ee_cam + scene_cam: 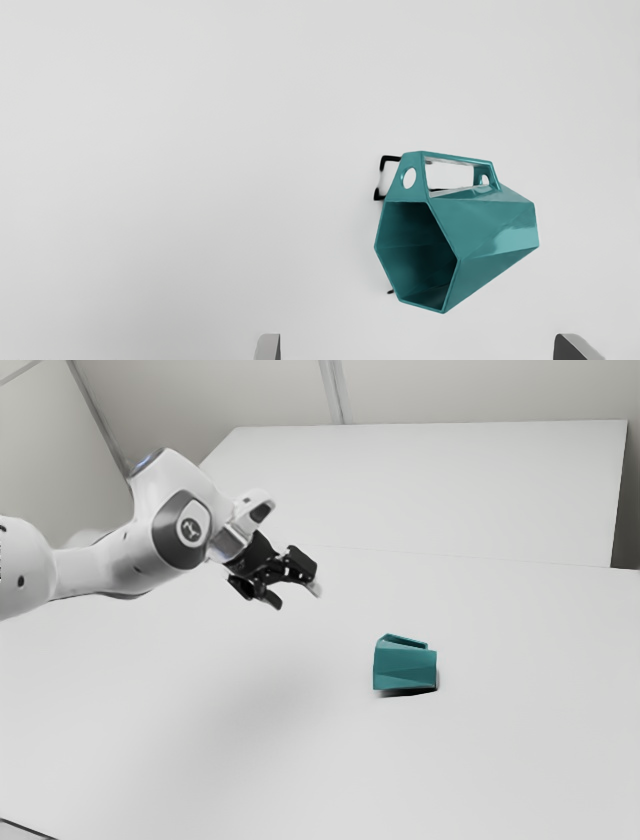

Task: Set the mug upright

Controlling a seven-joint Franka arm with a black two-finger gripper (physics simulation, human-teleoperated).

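The mug [492, 235] is a glossy teal.

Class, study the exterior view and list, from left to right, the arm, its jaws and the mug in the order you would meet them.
White Franka arm → black jaws, standing open → teal faceted mug lying on its side.

the exterior view looks from the arm's [95, 570] side, the wrist view down and closer, both taking in the mug [480, 230].
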